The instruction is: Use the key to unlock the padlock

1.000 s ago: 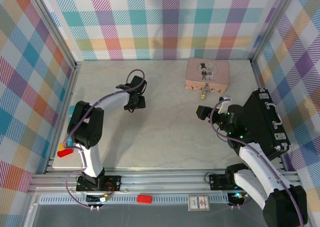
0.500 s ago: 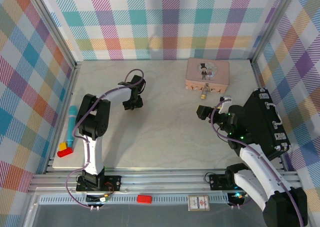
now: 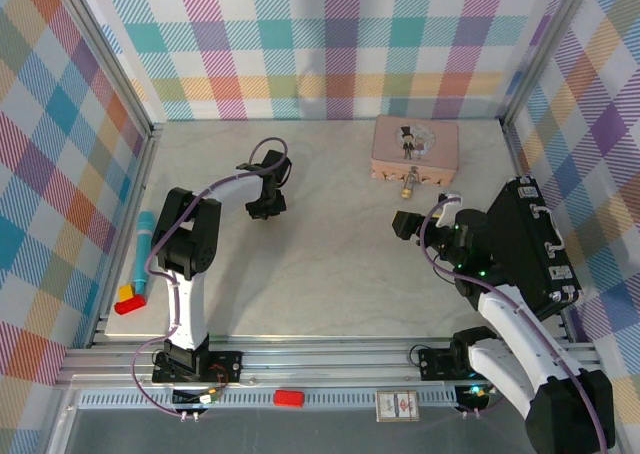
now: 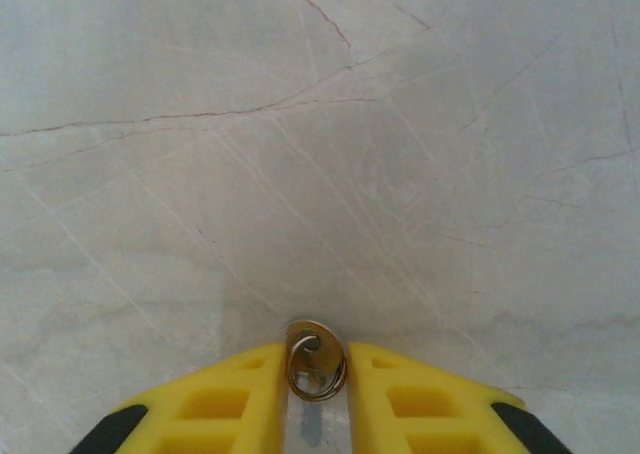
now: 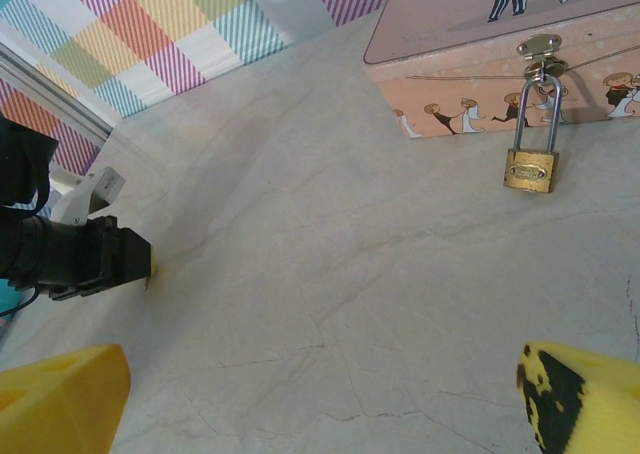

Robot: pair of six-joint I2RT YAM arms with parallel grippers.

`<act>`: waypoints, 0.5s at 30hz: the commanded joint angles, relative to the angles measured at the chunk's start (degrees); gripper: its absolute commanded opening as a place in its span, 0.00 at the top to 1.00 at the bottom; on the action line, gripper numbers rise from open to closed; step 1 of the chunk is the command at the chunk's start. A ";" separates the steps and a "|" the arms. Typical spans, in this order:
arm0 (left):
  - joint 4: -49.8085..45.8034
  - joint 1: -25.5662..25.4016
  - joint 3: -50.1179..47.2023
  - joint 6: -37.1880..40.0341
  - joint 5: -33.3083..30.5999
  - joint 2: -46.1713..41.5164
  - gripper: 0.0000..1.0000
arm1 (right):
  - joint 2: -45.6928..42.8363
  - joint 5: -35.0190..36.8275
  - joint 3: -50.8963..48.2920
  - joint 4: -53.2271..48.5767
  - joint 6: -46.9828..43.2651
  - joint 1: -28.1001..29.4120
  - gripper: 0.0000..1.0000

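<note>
A tiny brass padlock (image 5: 530,169) with a silver shackle hangs from the gold latch of the pink tin (image 5: 470,34); from above the padlock (image 3: 409,188) sits at the tin's (image 3: 415,144) front edge. The small key (image 4: 315,359), carrying a wire ring, stands between the yellow fingers (image 4: 240,394) of my left gripper (image 4: 317,374), which is shut on it just above the marble table. This left gripper (image 3: 266,210) is at mid-table, left of the tin. My right gripper (image 3: 405,224) (image 5: 325,394) is open and empty, a little in front of the padlock.
A teal-capped cylinder (image 3: 143,254) and a red and yellow block (image 3: 128,299) lie along the left wall. A black case (image 3: 535,249) stands at the right wall beside my right arm. The left arm's black wrist (image 5: 70,254) shows far left in the right wrist view.
My left arm's elbow has swung back, uncovering the teal cylinder, and its gripper has shifted slightly towards the far side. The right arm has hardly moved.
</note>
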 commanded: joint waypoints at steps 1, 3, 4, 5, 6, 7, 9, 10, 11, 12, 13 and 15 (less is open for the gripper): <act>-1.44 0.19 0.09 1.33 -2.01 0.84 0.84 | -0.21 -1.13 -0.69 2.08 0.66 0.36 0.01; -1.34 -0.04 0.05 1.86 -2.72 0.72 0.87 | -0.05 -1.05 -0.69 2.07 0.60 0.35 0.01; -1.21 -0.21 -0.16 2.20 -2.95 0.57 0.88 | 0.09 -1.05 -0.69 2.12 0.59 0.32 0.01; -1.04 -0.42 -0.27 2.60 -3.21 0.44 0.89 | 0.19 -1.09 -0.60 2.08 0.64 0.39 0.01; -0.85 -0.59 -0.54 2.83 -3.52 0.17 0.90 | 0.31 -1.13 -0.60 2.16 0.74 0.37 0.01; -0.46 -0.77 -0.90 3.23 -3.70 -0.22 0.91 | 0.43 -1.13 -0.68 2.30 0.71 0.39 0.01; 0.40 -1.17 -1.71 3.95 -3.97 -1.13 0.94 | 0.53 -1.22 -0.69 2.42 0.80 0.39 0.01; 1.09 -1.29 -2.37 4.50 -3.98 -1.69 0.94 | 0.60 -1.13 -0.69 2.43 0.82 0.39 0.01; 1.92 -1.44 -3.01 5.08 -3.88 -2.41 0.95 | 0.61 -1.13 -0.69 2.44 0.83 0.39 0.01; 2.63 -1.56 -3.75 5.60 -3.82 -3.01 0.95 | 0.69 -1.13 -0.69 2.41 0.86 0.40 0.01; 3.35 -1.62 -4.36 6.26 -3.61 -3.69 0.96 | 0.75 -1.13 -0.69 2.39 0.84 0.39 0.01; 4.45 -1.75 -5.72 7.55 -3.31 -4.96 0.97 | 0.71 -1.09 -0.69 2.52 0.83 0.39 0.01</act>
